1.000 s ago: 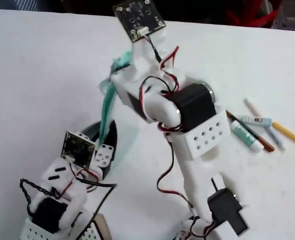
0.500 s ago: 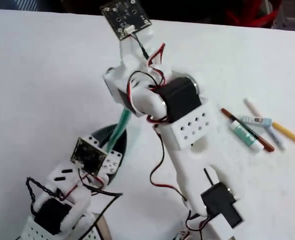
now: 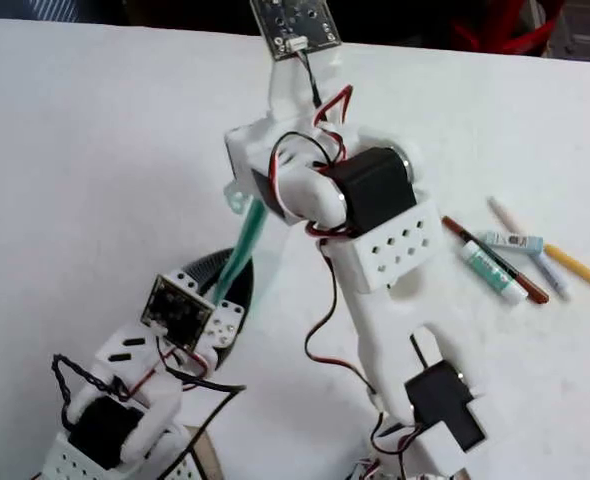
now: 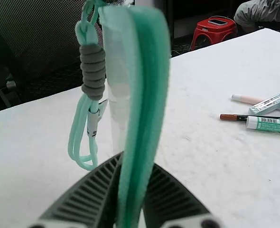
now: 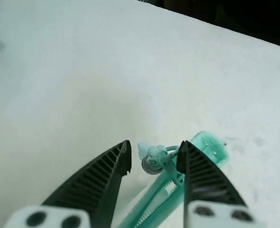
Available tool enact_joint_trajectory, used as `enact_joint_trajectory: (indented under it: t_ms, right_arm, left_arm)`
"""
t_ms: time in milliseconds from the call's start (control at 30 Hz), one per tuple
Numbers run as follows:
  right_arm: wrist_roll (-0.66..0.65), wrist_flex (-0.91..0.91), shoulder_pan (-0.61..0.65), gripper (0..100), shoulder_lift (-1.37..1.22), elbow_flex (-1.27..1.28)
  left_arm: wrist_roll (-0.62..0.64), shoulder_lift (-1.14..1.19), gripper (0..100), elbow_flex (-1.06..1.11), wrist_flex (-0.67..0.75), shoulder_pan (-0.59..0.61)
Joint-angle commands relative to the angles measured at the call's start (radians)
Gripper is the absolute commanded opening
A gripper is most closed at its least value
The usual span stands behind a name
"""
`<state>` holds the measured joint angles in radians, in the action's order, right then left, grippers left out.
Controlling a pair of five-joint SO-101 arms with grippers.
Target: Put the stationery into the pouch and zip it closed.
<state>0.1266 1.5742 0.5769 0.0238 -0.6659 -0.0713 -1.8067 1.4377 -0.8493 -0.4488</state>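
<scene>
Pouch [image 4: 140, 118] looks light and floppy. The left gripper [image 4: 135, 162] is clamped on one end. At the pouch's free end the right gripper [image 5: 154, 145] has its jaws apart around the zip pull [image 5: 152, 161], and I'd grab there. The stationery [image 3: 505, 262] lies well away from the pouch.

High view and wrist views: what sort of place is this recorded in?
Probably an office or lab workroom: a plain white table, a mesh chair back behind it, and a red stool beyond the table edge.
</scene>
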Motion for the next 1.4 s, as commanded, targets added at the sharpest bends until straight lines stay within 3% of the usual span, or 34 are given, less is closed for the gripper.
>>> enact_joint_trajectory:
  t_ms: [0,300,467,667,867,1000,1200,1367]
  right_arm:
    - [0.011,0.015,-0.01,16.6,-0.013,-0.041]
    - [0.008,0.001,-0.002,16.0,-0.127,-0.043]
    - [0.002,-0.056,-0.002,2.0,-0.137,-0.043]
    - [-0.032,-0.071,-0.012,1.9,-0.136,-0.043]
    - [-0.081,-0.018,-0.064,2.0,-0.059,-0.043]
    - [-0.083,0.021,-0.05,2.0,0.033,-0.032]
    - [-0.075,0.058,-0.007,2.0,0.039,-0.006]
    - [-0.074,0.035,-0.007,2.0,0.041,0.081]
  left_arm:
    - [-0.009,0.013,2,0.005,-0.009,-0.013]
    - [-0.015,0.013,2,0.005,-0.009,-0.016]
    - [-0.015,0.013,2,0.005,-0.009,-0.013]
    - [-0.015,0.013,2,0.005,-0.009,-0.012]
    - [-0.009,0.013,3,-0.003,0.0,0.116]
    - [0.005,0.013,7,0.003,0.04,0.15]
    - [0.189,0.013,22,0.005,0.037,0.159]
    - [0.167,0.013,20,0.006,0.069,0.15]
